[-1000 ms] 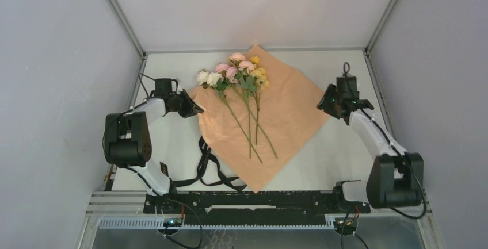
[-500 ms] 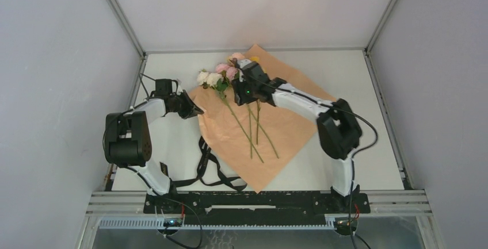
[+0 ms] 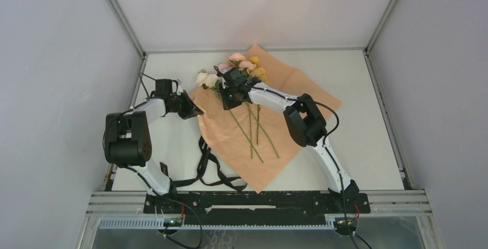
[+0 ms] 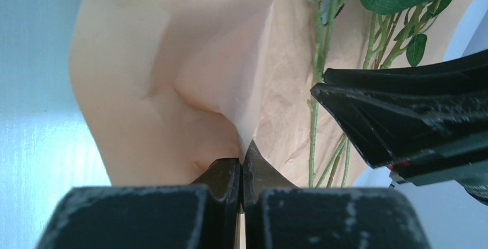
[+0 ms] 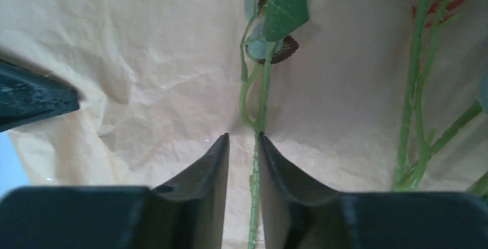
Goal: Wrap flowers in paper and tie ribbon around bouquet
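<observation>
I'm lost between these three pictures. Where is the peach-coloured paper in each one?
Top external: the paper lies as a diamond in the middle of the table.
Left wrist: the paper fills the upper middle, a fold of it pinched in the left hand.
Right wrist: the paper is the whole crinkled backdrop.
Shared landmark: the green stems lying on it.

No legible text, label, brand, number or sign on anything visible.
</observation>
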You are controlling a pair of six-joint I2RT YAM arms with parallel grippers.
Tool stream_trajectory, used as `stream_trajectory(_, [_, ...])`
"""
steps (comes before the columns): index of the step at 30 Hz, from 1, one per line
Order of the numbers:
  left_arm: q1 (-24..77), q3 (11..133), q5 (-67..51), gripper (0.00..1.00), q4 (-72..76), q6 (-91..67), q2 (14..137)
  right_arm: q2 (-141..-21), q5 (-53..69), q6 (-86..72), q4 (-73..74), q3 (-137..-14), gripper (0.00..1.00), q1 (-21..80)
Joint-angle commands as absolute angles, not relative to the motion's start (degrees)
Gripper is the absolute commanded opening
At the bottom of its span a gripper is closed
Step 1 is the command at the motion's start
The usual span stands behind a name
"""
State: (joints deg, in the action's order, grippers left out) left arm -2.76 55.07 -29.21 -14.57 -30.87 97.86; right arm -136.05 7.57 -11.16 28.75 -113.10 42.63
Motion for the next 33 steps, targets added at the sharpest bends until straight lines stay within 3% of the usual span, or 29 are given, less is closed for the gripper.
stream_trajectory(1, [-2.72, 54.44, -30.7, 0.0, -14.86, -29.27, 97.8, -137.16, 6.82, -12.92, 29.04, -116.87, 0.28, 42.85])
stream_trajectory(6, [-2.65, 54.54, -30.79, 0.0, -14.86, -29.29, 98.16, -137.18, 4.91, -12.92, 28.65, -117.52, 0.21, 42.55])
stream_trajectory(17, [-2.64, 54.93, -30.77, 0.0, -14.94, -29.46, 98.09, -143.33, 0.47, -11.78, 32.78, -123.46, 0.34, 42.95])
stream_trajectory(19, [-2.7, 55.01, -30.79, 0.0, -14.94, -29.48, 98.13, -143.81, 0.4, -11.59, 33.06, -123.73, 0.29, 43.16])
stream_trajectory(24, [-2.64, 54.98, -30.31, 0.0, -15.03, -29.32, 98.26, -142.37, 4.03, -11.73, 33.75, -124.87, 0.0, 43.15])
stream_trajectory(33, [-2.7, 54.94, -29.99, 0.0, -15.07, -29.29, 98.7, -127.56, 20.95, -22.26, 17.64, -119.23, 0.0, 40.99])
